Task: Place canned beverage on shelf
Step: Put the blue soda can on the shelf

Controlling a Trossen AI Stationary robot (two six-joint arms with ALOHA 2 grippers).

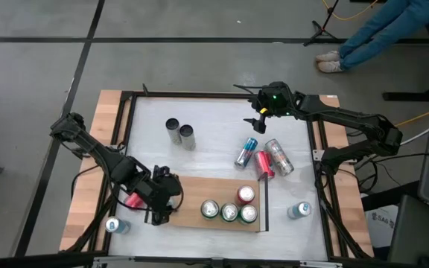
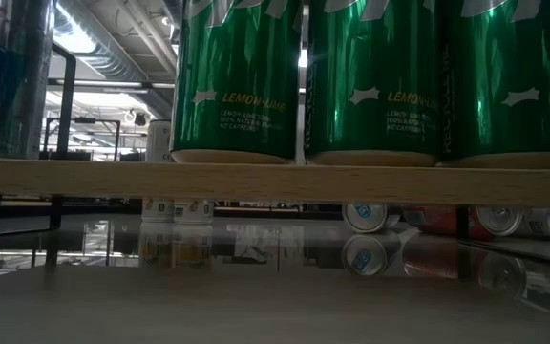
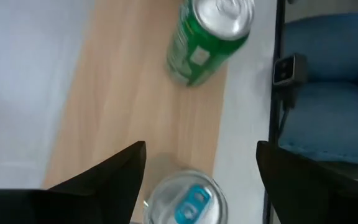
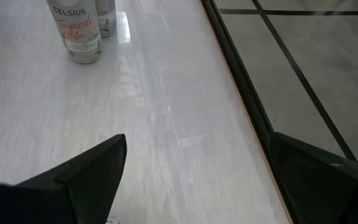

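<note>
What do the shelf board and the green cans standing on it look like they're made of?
The shelf: apparently light unfinished-looking wood, with pale matte grain in the left wrist view; its end rails look like thin black metal. The green cans: likely aluminium, given the glossy printed sides with sharp reflections and a bare silvery top.

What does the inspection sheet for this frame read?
Surface: white tabletop, black frame.
Job's things: shelf holds four upright cans at its right end.
Clutter: two upright cans at the back, four lying cans, single cans at front left and front right.
Grippers: left gripper open over the shelf's left end; right gripper open, empty, at the back.
Cables: one on the floor, right.
Surroundings: person's legs, far right.
</note>
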